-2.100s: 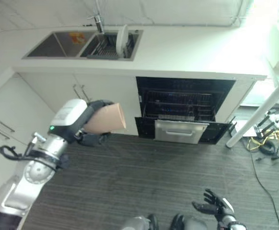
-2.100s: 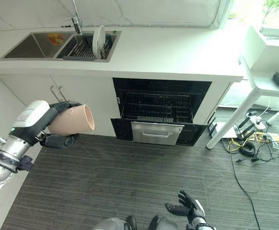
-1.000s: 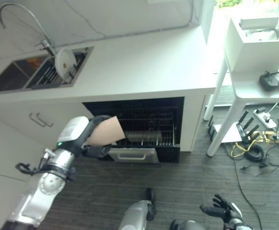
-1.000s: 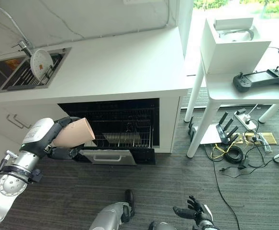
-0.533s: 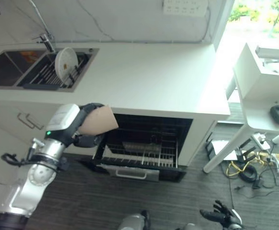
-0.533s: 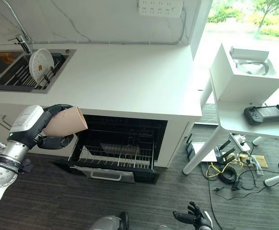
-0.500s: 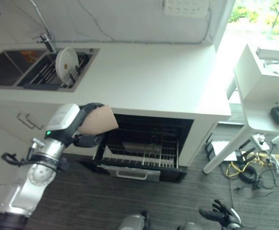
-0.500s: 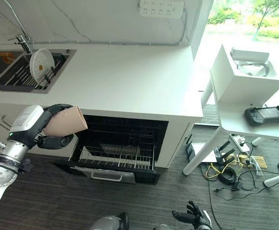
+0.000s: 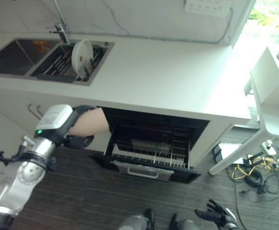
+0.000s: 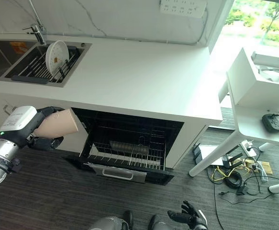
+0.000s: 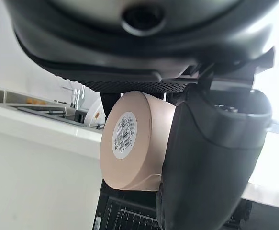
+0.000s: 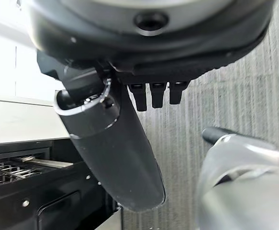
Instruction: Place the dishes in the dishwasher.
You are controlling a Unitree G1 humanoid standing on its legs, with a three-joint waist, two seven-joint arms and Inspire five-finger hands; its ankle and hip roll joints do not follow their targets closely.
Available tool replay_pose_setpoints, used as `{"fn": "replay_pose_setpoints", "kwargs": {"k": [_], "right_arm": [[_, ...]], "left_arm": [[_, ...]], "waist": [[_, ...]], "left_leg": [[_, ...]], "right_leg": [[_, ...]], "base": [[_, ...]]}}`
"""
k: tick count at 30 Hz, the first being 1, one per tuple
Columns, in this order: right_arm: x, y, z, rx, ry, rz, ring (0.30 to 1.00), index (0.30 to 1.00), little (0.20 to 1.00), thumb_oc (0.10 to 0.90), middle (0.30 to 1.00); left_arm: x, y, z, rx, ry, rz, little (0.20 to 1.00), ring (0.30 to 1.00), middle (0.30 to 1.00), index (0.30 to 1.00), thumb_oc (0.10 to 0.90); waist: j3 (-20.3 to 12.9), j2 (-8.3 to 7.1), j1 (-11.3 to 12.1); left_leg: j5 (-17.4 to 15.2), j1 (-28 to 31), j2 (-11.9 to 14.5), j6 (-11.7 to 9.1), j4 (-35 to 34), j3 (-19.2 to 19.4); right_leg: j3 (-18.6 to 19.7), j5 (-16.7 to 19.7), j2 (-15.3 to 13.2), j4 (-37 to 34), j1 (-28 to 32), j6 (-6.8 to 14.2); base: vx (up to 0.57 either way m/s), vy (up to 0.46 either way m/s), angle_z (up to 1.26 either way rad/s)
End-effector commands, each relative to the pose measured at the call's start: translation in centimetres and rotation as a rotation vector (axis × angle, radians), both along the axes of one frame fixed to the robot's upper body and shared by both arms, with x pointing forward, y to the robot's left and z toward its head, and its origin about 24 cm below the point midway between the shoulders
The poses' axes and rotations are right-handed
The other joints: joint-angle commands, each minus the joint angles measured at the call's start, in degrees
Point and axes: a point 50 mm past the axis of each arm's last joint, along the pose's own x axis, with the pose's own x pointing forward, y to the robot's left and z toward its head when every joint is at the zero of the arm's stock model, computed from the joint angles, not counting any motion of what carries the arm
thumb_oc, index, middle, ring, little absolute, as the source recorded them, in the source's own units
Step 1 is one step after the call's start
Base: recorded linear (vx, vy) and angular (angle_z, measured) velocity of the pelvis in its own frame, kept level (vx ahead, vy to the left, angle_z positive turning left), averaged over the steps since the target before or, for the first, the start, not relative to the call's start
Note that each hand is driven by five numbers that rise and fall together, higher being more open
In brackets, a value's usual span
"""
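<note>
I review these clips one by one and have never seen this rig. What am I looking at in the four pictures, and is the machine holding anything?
This is a two-legged humanoid robot with two arms that end in dark hands. The two wide pictures come from a stereo camera on its head, looking down at a kitchen. The two close-ups come from cameras on its wrists, looking along each hand.

The left hand is curled round a beige cup, held on its side beside the open dishwasher, whose wire rack is pulled out. The left wrist view shows the cup's base with a sticker. The right hand hangs low over the floor with its fingers spread, holding nothing.

On the white counter is a sink with a white plate standing on edge in a drying rack.
</note>
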Motion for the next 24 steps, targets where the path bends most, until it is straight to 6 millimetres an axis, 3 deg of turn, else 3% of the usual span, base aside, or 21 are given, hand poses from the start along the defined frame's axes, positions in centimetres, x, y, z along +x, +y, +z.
{"fn": "replay_pose_setpoints", "kwargs": {"k": [1,3,5,7,9,12,15,19,20,22,23,24], "right_arm": [[1.5,-3.9,2.2,-0.119,-0.106,-0.084,0.9,0.9,0.9,0.8,0.9],[1.9,-4.8,2.8,-0.139,-0.153,-0.088,0.9,0.9,0.9,0.8,0.9],[2.3,-5.2,3.6,-0.223,-0.212,-0.03,0.9,0.9,0.9,0.8,0.9],[2.5,-6.0,4.5,-0.211,-0.3,-0.175,0.9,0.9,0.9,0.8,0.9],[2.7,-7.4,5.8,-0.184,-0.421,-0.327,0.9,0.9,0.9,0.8,0.9],[4.1,-8.4,8.0,-0.15,-0.633,-0.477,0.9,0.9,0.9,0.8,0.9],[5.4,-7.7,10.1,-0.155,-0.829,-0.502,0.9,0.9,0.9,0.8,0.9],[5.8,-7.6,11.9,-0.225,-0.921,-0.531,0.9,0.9,0.9,0.8,0.9],[6.0,-8.3,13.6,-0.19,-1.029,-0.554,0.9,0.9,0.9,0.8,0.9],[6.8,-8.3,15.9,-0.195,-1.132,-0.484,0.9,0.9,0.9,0.8,0.9],[7.9,-7.6,19.3,-0.204,-1.278,-0.37,0.9,0.9,0.9,0.8,0.9],[8.0,-7.2,20.4,-0.203,-1.34,-0.324,0.9,0.9,0.9,0.8,0.9]], "left_arm": [[0.4,-1.3,7.3,-0.091,-0.357,-0.105,0.3,0.3,0.3,0.3,0.4],[0.1,-1.8,6.9,-0.109,-0.373,-0.131,0.3,0.3,0.3,0.3,0.4],[0.3,-2.6,6.7,-0.125,-0.378,-0.174,0.3,0.3,0.3,0.3,0.4],[0.6,-3.3,6.4,-0.126,-0.389,-0.204,0.3,0.3,0.3,0.3,0.4],[0.8,-3.4,5.9,-0.131,-0.4,-0.213,0.3,0.3,0.3,0.3,0.4],[0.6,-3.4,5.2,-0.173,-0.408,-0.213,0.3,0.3,0.3,0.3,0.4],[0.6,-4.1,4.1,-0.266,-0.419,-0.234,0.3,0.3,0.3,0.3,0.4],[0.6,-4.9,2.7,-0.381,-0.392,-0.262,0.3,0.3,0.3,0.3,0.4],[0.6,-5.5,1.7,-0.5,-0.342,-0.289,0.3,0.3,0.3,0.3,0.4],[0.5,-5.9,1.0,-0.573,-0.314,-0.301,0.3,0.3,0.3,0.3,0.4],[0.4,-6.2,0.1,-0.657,-0.288,-0.311,0.3,0.3,0.3,0.3,0.4],[0.4,-6.2,-0.2,-0.705,-0.278,-0.319,0.3,0.3,0.3,0.3,0.4]], "waist": [[-0.37,0.41,-0.94],[-0.55,1.8,-0.85],[-1.24,3.0,-2.03],[-1.57,3.33,-3.13],[-1.99,3.33,-3.85],[-2.65,3.04,-3.97],[-3.15,2.3,-4.38],[-3.72,1.43,-4.87],[-4.02,0.85,-5.29],[-4.07,0.54,-5.69],[-4.08,0.13,-6.39],[-4.09,0.02,-6.61]], "left_leg": [[-6.87,-0.71,9.13,-4.18,8.26,2.73],[-3.52,-4.73,15.15,-7.06,8.26,-0.78],[-3.41,-4.95,19.11,-8.38,8.26,3.01],[-3.84,-3.73,20.67,-9.39,8.26,4.81],[-4.68,-2.48,20.31,-9.42,8.26,6.16],[-7.02,-1.44,18.05,-8.07,8.26,4.41],[-9.11,-0.48,17.29,-6.61,8.26,4.53],[-10.0,0.07,17.04,-6.01,8.26,4.44],[-9.99,0.33,17.35,-6.05,8.26,4.72],[-9.99,0.59,17.57,-6.01,8.26,5.01],[-9.87,0.83,17.71,-6.0,8.26,5.48],[-9.85,0.94,17.77,-5.98,8.26,5.67]], "right_leg": [[1.4,-2.01,-2.0,-0.37,3.07,5.35],[2.73,-2.77,-1.89,-0.37,3.06,5.72],[-0.18,-3.07,-3.56,-0.37,3.55,6.28],[-1.99,-1.7,-5.54,-0.37,3.4,7.36],[-2.65,-0.61,-7.07,-0.37,3.15,8.27],[-1.27,0.62,-7.89,-0.37,2.44,9.37],[-0.09,1.0,-8.13,-0.37,1.76,10.05],[1.3,0.91,-7.71,-0.37,1.41,10.17],[1.53,0.91,-7.56,-0.37,1.44,10.12],[1.5,0.91,-7.55,-0.37,1.52,9.95],[1.44,1.01,-7.56,-0.37,1.48,9.82],[1.45,1.0,-7.55,-0.37,1.48,9.77]], "base": [[-0.08,0.195,0.37],[-0.09,0.32,0.09],[-0.06,0.268,-0.03],[-0.06,0.186,0.19],[-0.01,0.142,0.41],[0.05,0.057,-0.04],[0.01,-0.036,-0.16],[0.01,-0.062,-0.08],[0.03,-0.08,-0.13],[0.02,-0.074,-0.13],[0.01,-0.054,-0.15],[0.01,-0.053,-0.23]]}}
